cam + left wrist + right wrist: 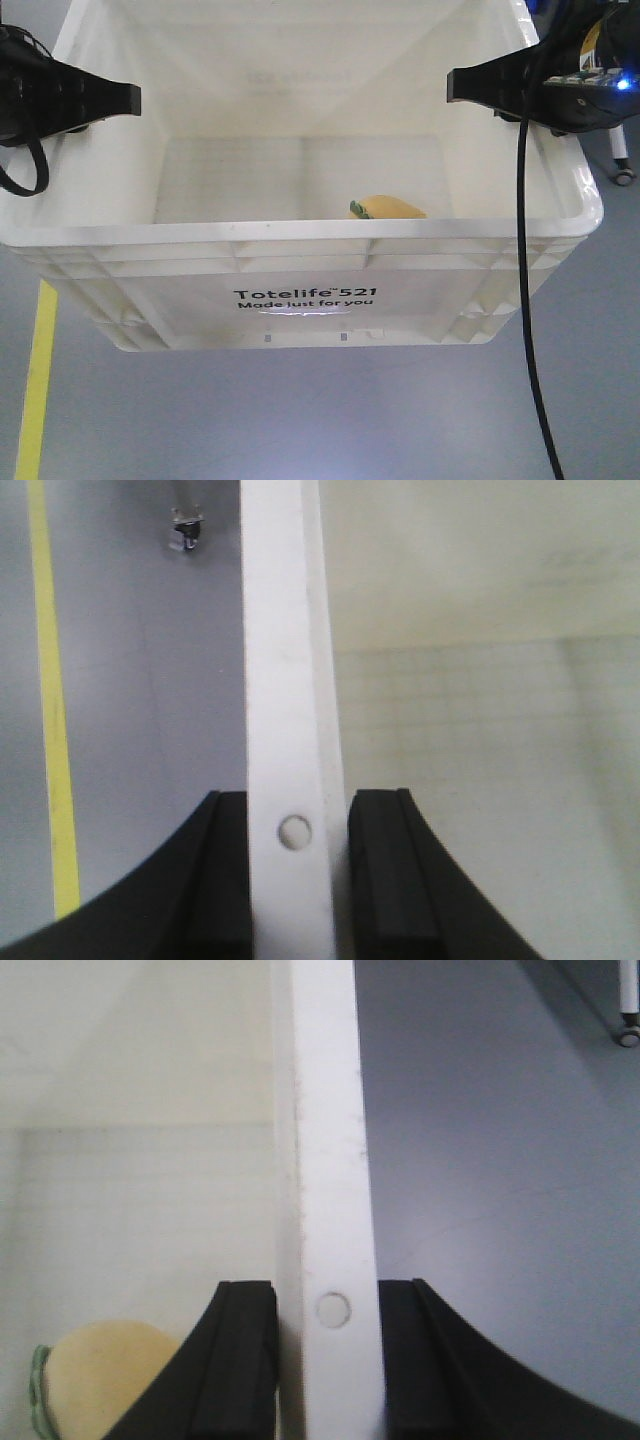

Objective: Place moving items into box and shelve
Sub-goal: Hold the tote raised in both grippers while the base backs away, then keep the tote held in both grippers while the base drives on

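White crate [300, 265]: my left gripper [298, 808] and right gripper [328, 1295] are each pinching a side rim; yellow-orange plush ball [390, 207] is lying inside.

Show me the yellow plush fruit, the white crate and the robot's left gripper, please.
yellow plush fruit [392, 207]: front view, on its yellow top, showing above the near rim.
white crate [300, 231]: front view, on its near rim.
left gripper [298, 815]: left wrist view, at the midpoint of its grip on the crate's side rim.

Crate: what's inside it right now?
One yellow plush fruit lies on the crate floor by the near wall. No second ball shows; the near rim hides the floor strip behind it.
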Robot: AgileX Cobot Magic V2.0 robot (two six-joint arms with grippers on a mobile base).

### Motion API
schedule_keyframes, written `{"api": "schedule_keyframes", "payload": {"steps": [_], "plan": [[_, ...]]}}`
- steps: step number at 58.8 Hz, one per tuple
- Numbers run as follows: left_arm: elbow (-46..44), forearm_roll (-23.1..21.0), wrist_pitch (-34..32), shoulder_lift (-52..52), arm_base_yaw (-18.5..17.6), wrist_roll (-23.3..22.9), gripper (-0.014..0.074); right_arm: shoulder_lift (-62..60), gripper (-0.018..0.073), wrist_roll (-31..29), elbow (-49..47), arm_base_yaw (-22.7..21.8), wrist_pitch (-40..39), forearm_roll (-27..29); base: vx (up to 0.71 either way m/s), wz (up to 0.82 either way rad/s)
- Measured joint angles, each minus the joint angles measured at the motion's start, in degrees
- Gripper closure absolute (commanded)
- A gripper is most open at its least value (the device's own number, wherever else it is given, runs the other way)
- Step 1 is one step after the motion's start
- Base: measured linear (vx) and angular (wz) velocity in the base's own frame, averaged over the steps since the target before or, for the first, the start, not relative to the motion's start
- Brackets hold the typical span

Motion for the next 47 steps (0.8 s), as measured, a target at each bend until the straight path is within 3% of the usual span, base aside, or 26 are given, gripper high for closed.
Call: {"api": "schedule_keyframes", "payload": {"steps": [47], "plan": [[0.0, 0.0, 0.5, 0.0, 0.0, 0.0, 0.0556, 0.0, 0.0520, 0.0, 0.0, 0.0, 0.0, 0.0, 0.20, 0.49]]}}
